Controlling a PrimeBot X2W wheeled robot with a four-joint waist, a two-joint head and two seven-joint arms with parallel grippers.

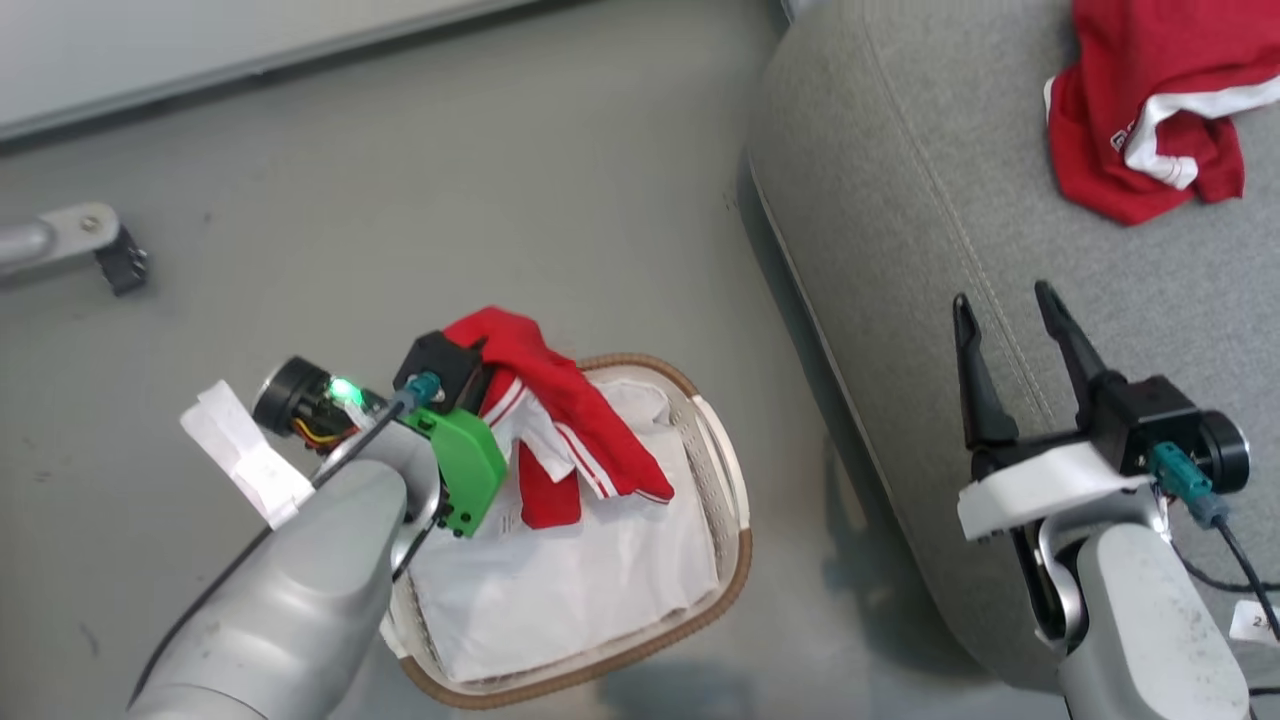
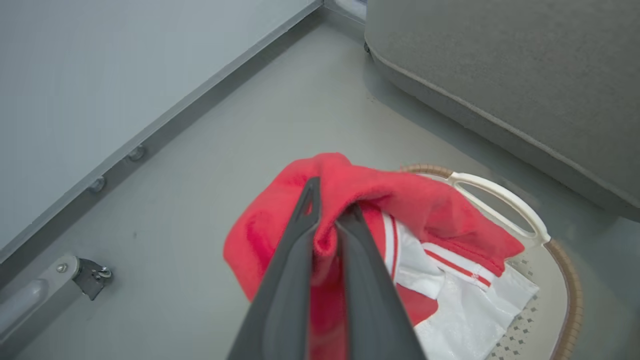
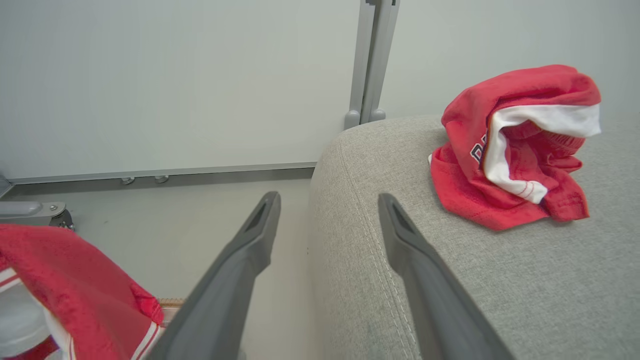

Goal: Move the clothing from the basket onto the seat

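The left gripper (image 2: 332, 207) is clenched on a fold of a red garment (image 2: 430, 200), its two dark fingers (image 2: 295, 260) pressed together with the cloth bunched between them near the tips. The garment drapes from the grip on both sides, and its white panel and red-and-white stripes hang below and to the right of the fingers. The basket (image 1: 738, 575) stands on the grey floor (image 1: 450, 180) directly beneath this gripper, with a crumpled white liner sheet (image 1: 580, 585) inside it under the hanging cloth; whether the garment's lowest edge touches the sheet cannot be told. To the right of this gripper is the seat (image 1: 900, 200), near the basket with a strip of floor between them. Off to the gripper's left, well apart, a metal leg (image 1: 70, 232) with a dark foot rests on the floor.

The right gripper (image 1: 1003, 296) is spread wide and holds nothing. It hangs over the near rounded edge of the seat, one finger on the floor side and the other over the cushion, with a stitched seam running below it. Beyond its fingertips and to their right, a second red garment (image 3: 500, 190) lies crumpled on top of the seat, showing a white band and small lettering; it is well apart from the fingers.
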